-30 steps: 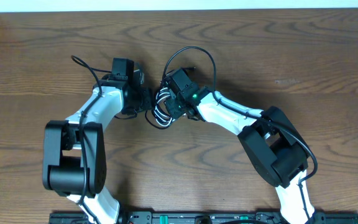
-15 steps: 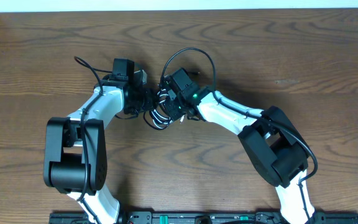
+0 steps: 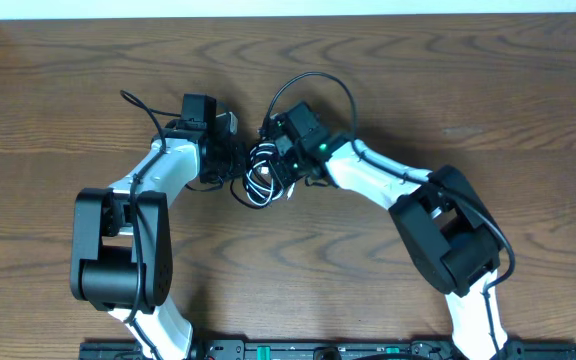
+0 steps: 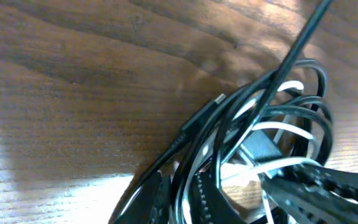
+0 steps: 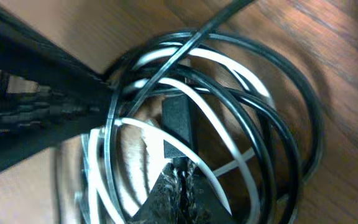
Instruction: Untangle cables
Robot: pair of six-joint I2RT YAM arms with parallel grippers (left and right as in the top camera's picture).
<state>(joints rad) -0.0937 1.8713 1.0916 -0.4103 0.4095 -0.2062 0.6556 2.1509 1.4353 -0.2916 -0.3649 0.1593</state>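
The left arm (image 3: 158, 170) rises from the near edge of the table (image 3: 468, 60), folds at its elbow and reaches up and to the right. The right arm (image 3: 378, 180) mirrors it, reaching up and to the left, with a small green light (image 3: 320, 150) glowing by its wrist. The two wrists meet near the middle of the table, over the cables (image 3: 260, 178).

The cables lie flat on the wood as one tangled coil, black loops and white loops wound through each other. The coil is roughly round, so it has no clear long axis. From overhead, its loose loops hang toward the near edge, just below both grippers.

In the left wrist view, a slim black plug (image 4: 201, 118) lies slanted, its metal tip pointing up and to the right. In the right wrist view, a blocky black plug (image 5: 176, 121) sits inside the loops, standing upright in the picture.

The left gripper (image 4: 179, 196) has its fingers close together, with a few strands pinched between them. The right gripper (image 5: 178, 180) has its jaws together, the tips just below the blocky plug. Whether a strand is caught there cannot be told.
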